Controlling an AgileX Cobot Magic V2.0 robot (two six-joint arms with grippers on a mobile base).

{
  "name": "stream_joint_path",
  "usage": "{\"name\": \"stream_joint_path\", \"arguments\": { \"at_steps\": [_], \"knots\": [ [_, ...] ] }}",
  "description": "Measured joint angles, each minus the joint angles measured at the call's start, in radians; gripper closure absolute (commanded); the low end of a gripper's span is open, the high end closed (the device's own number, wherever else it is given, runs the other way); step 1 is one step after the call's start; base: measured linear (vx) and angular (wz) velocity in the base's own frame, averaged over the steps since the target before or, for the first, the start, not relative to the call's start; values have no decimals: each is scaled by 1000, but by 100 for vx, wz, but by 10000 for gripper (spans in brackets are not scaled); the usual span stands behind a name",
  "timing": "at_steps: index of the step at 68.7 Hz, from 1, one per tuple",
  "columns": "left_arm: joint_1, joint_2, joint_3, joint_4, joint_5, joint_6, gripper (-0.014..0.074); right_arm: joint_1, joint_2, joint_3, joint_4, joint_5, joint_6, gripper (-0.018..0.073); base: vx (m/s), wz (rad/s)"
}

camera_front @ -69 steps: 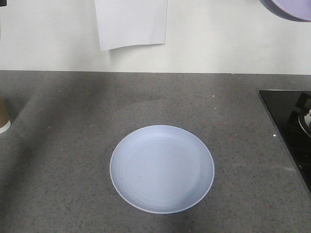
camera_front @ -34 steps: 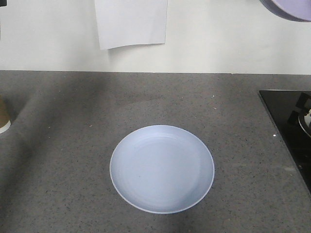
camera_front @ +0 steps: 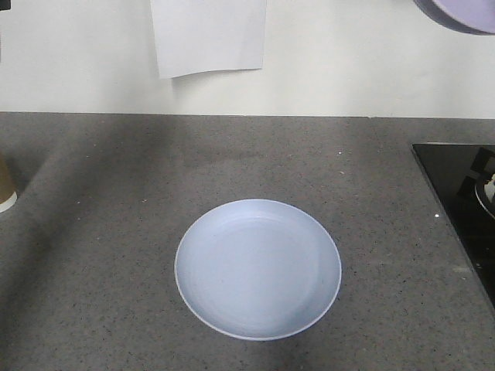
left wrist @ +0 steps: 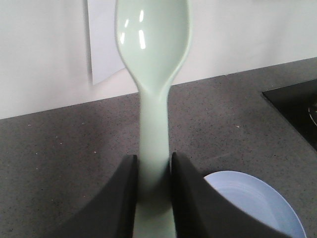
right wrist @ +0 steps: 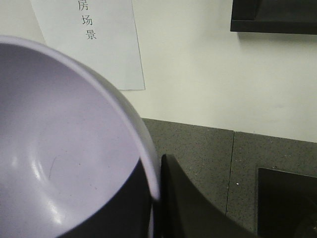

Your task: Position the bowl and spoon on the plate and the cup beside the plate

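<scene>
I am gripping the spoon in the left gripper, fingers clamped on its handle. Its long axis is running straight out from the jaws, scoop at the far end. The right gripper is pinching the rim of the bowl, one finger inside and one outside. The bowl is hanging high at the right, above the counter. The plate is lying bare at mid-counter, down and to the left of the bowl and low to the right of the spoon. I judge the bowl should be going down first. The cup is standing at the far left edge, well apart from the plate. The sheet on the wall is showing 房场景. I am seeing no brand.
</scene>
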Motion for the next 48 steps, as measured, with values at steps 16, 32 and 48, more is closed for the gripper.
{"name": "stream_joint_path", "arguments": {
  "at_steps": [16,32,48],
  "knots": [
    [0,0,0,0,0,0,602,0,0,0,0,0,0,569,0,0],
    [0,0,0,0,0,0,602,0,0,0,0,0,0,569,0,0],
    [0,0,0,0,0,0,602,0,0,0,0,0,0,569,0,0]
  ]
}}
